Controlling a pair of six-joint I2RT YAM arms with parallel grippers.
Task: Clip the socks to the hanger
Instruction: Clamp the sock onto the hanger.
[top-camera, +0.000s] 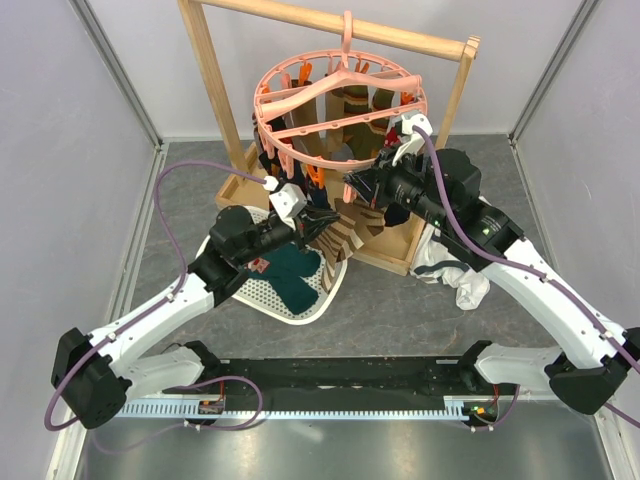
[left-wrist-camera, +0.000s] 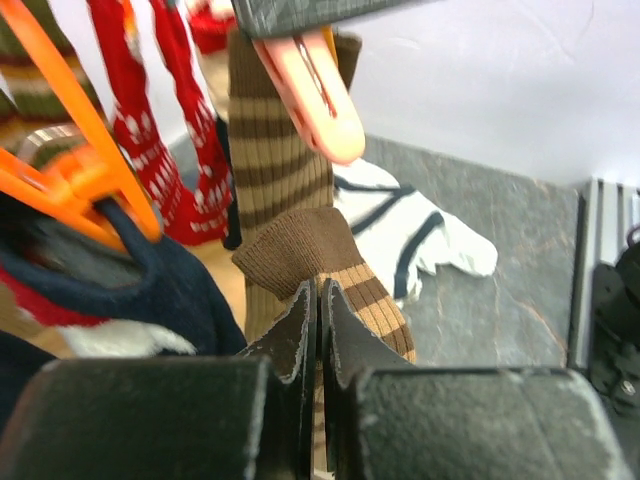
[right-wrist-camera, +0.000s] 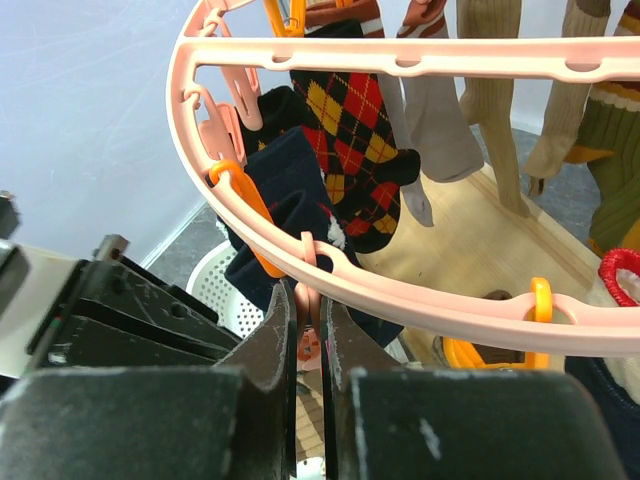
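The left gripper (left-wrist-camera: 318, 296) is seen clenched on the folded cuff of a brown-striped sock (left-wrist-camera: 300, 250); the cuff stands proud of the fingertips and the striped body trails away beneath them, so the long axis is judged to run roughly upright. The sock is carried in the air below the near rim of the hanger (right-wrist-camera: 430, 298), over the near edge of the wooden rack base (top-camera: 388, 255); it is not laid on the table.

The right gripper (right-wrist-camera: 308, 318) is closed upon a pink clip (left-wrist-camera: 320, 100) that hangs from that near rim; the clip's upper end is pinched between the fingers, but whether its mouth has been forced apart cannot be told.

The coming move is judged to turn on one relation: the clip's mouth points downward and lies almost straight above the cuff, near it but not touching. The cuff would therefore have to be raised along its own upright axis into the mouth; this falls to the left arm, being directly beneath, while only a release would be asked of the right. Red patterned socks (left-wrist-camera: 150, 150) are seen already clipped to the left of the clip; a sideways drift of the cuff could be caught against them.
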